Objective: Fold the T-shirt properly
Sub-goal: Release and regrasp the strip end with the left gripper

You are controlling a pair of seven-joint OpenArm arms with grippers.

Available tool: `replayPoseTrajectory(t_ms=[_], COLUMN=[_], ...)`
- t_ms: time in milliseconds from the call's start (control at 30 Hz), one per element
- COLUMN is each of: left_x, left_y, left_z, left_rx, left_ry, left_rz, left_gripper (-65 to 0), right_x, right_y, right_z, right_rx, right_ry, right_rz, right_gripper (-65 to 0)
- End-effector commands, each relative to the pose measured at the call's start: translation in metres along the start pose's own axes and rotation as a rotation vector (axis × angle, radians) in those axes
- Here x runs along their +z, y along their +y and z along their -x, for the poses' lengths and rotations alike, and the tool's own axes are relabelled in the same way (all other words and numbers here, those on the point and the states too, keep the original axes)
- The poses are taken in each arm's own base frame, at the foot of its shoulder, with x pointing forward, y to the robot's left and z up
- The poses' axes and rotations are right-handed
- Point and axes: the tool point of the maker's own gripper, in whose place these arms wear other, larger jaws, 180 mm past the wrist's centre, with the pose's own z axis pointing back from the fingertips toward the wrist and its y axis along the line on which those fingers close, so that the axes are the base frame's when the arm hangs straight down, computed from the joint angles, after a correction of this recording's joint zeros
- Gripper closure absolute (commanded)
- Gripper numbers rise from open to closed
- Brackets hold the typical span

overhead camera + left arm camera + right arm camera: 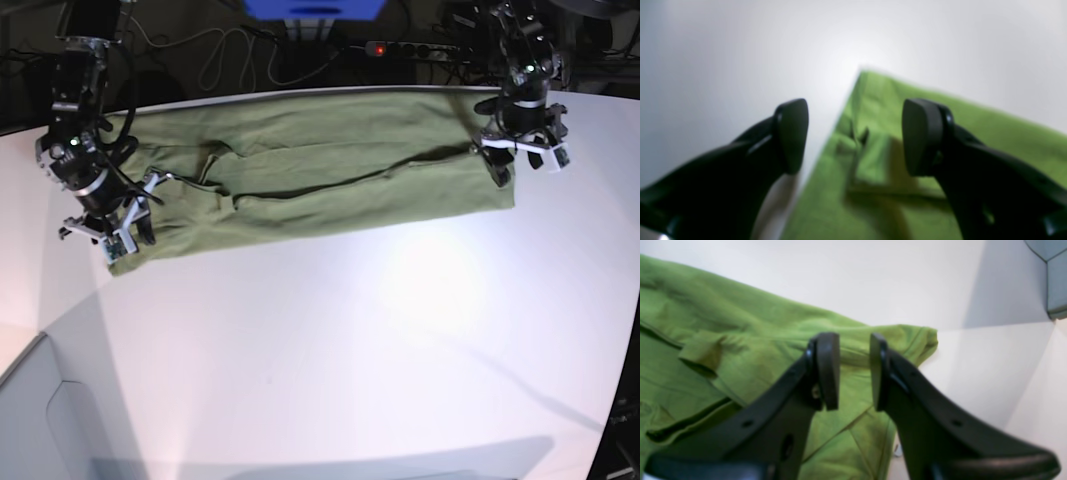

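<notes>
In the left wrist view, the left tool (855, 136) stood with its two black fingers (791, 133) spread wide and nothing between them. It hung over the edge of the T-shirt (940, 143), one finger above the bare white desk (740, 50) beside the shirt, the other above the green cloth. A small crumpled fold lay in the shirt between the fingers.

In the right wrist view, the right tool (854, 371) had its fingers (828, 370) a narrow gap apart, with no cloth pinched between them. It hovered above the T-shirt (740, 326), near the shirt's rounded end, where the white desk (973, 373) began.

In the base view, the T-shirt (330, 170) lay as a long folded band across the far part of the desk (350, 350). The left tool (525, 140) was at the shirt's right end, the right tool (105, 215) at its left end.
</notes>
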Motion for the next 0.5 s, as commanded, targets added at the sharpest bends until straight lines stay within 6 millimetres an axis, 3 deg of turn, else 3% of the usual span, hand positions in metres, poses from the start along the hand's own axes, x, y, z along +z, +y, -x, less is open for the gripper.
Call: replayPoseTrajectory(t_ms=[0,167,467], left_x=[0.001,-0.001,0.001], left_y=[0.004,0.023,0.030], left_z=[-0.005,0.015,0.016], left_rx=[-0.005,-0.023,-0.047], left_ry=[-0.025,0.042,0.049], left_rz=[-0.008,-0.034,-0.039], left_gripper=[-42.2,-42.2,-42.1], right_x=[0.003,0.004,0.003], right_y=[-0.004,-0.003,-0.001], right_z=[-0.013,-0.012,-0.012], right_rx=[0.017,0.018,0.017], right_ry=[-0.045,-0.045,-0.044], right_rz=[0.001,0.001,-0.005], right_gripper=[-14.1,-14.1,-14.2])
